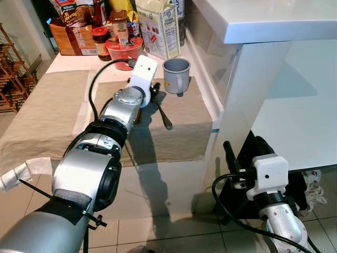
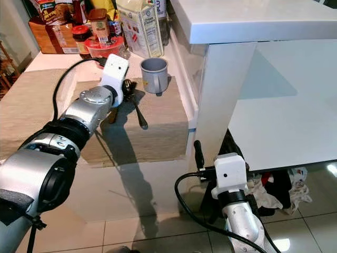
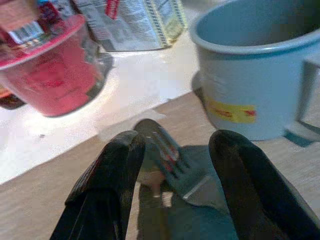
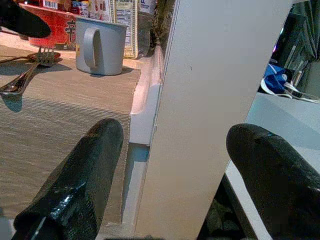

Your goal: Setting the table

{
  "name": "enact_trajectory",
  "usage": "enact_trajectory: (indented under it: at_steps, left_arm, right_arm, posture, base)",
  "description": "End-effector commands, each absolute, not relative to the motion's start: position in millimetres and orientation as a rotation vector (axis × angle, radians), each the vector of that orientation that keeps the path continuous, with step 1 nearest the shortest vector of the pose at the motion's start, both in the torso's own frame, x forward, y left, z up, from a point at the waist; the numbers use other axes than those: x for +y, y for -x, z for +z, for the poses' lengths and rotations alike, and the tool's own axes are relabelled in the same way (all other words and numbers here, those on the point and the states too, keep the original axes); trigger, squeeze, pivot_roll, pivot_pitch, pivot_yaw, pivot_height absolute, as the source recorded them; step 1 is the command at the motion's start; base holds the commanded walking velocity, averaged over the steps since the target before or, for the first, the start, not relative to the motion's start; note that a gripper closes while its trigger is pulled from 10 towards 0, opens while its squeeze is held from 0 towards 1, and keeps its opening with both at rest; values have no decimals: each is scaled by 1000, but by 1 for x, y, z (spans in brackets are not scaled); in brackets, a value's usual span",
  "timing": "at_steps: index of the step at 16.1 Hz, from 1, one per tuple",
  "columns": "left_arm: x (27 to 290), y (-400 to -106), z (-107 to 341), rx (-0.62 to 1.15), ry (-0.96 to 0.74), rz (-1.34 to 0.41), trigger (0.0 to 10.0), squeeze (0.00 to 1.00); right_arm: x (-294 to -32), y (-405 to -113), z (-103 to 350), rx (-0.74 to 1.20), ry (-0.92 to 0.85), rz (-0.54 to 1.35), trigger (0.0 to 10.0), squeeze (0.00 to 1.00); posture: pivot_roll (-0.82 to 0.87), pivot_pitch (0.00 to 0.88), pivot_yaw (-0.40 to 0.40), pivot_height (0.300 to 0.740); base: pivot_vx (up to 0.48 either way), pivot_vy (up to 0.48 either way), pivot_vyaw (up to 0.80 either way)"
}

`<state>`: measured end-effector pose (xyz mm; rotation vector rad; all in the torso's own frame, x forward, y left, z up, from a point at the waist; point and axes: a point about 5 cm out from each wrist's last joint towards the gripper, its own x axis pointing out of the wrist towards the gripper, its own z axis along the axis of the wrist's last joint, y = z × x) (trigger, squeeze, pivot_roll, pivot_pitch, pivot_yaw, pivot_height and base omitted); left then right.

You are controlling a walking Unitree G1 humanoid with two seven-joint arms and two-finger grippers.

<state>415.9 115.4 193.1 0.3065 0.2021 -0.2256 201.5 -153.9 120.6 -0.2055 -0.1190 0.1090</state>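
Grey mug (image 1: 176, 75) stands just beyond the left gripper (image 3: 175, 180), whose spread fingers straddle the fork (image 3: 172, 162) on the placemat (image 1: 184, 132), likely positioning cutlery beside it.

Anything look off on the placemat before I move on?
Slightly. The fork and the spoon lie overlapping, heads together beside the grey mug on the placemat, and both run at a slant to its edges rather than side by side. The left hand hovers open over them. Nothing is spilled.
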Motion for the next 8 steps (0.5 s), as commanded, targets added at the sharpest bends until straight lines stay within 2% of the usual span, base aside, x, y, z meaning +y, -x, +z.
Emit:
enact_trajectory:
  at_steps: [1,8]
  left_arm:
    - [120,-416,192,205,-322,-207,10000,0]
    - [124,-412,173,280,-288,-176,10000,0]
  right_arm:
    - [-155,-200,121,-107,197,105,10000,0]
    - [-155,-198,120,-98,197,108,10000,0]
  posture:
    - [-162,0,76,731]
    - [-164,0,73,731]
  base:
    - [0,0,0]
    - [0,0,0]
